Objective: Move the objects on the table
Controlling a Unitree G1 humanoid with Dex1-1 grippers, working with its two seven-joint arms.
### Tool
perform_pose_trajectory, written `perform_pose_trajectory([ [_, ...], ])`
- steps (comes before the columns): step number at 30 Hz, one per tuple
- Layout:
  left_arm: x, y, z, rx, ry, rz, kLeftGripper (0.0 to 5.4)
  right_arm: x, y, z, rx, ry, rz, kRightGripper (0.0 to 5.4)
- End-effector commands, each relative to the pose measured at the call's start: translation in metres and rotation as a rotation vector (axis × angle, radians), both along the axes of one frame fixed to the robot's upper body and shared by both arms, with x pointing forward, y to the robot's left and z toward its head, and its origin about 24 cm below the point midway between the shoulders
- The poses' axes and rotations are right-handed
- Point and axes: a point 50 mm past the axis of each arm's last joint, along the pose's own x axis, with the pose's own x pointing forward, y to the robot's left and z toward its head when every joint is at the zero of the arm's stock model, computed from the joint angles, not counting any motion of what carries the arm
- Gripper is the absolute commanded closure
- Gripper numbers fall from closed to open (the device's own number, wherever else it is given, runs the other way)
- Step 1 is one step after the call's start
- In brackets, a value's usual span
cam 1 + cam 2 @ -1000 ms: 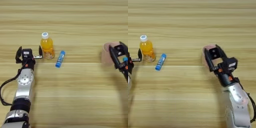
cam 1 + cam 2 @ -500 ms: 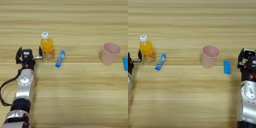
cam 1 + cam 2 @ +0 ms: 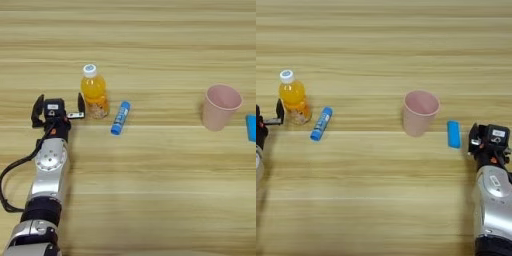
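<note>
A small orange-drink bottle [image 3: 94,91] with a white cap stands upright at the left of the table [image 3: 130,45]. A slim blue-and-white tube [image 3: 120,117] lies just right of it. My left gripper [image 3: 58,104] is open and empty; its right finger [image 3: 80,103] stands right beside the bottle's base. The pink cup [image 3: 419,112] stands upright at centre right, with a short blue piece [image 3: 454,134] lying to its right. My right gripper [image 3: 489,134] sits just right of that blue piece, part shut and holding nothing.
Both arms come in from the near edge, the left arm [image 3: 47,170] with a black cable along its left side, the right arm [image 3: 492,200] at the right border. Bare wood lies between the tube and the cup.
A second ago my right gripper was above the pink cup. It has drawn back to the right and nearer, uncovering the short blue piece. The left arm has not moved.
</note>
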Motion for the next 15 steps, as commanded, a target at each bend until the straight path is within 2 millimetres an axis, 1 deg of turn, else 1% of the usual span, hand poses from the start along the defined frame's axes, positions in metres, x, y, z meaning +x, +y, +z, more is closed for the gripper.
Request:
perform_pose_trajectory([
  [1,0.002,0.001,0.002,0.013,0.000,-0.001,0.00,0.003,-0.005,0.001,0.022,0.005,-0.028,2.93],
  [8,0.002,0.001,0.002,0.013,-0.002,-0.001,0.00,0.004,-0.005,-0.007,0.084,0.039,-0.026,2.93],
  [15,0.002,0.001,0.003,0.012,-0.004,-0.001,0.00,0.005,-0.005,-0.011,0.102,0.063,-0.019,2.93],
])
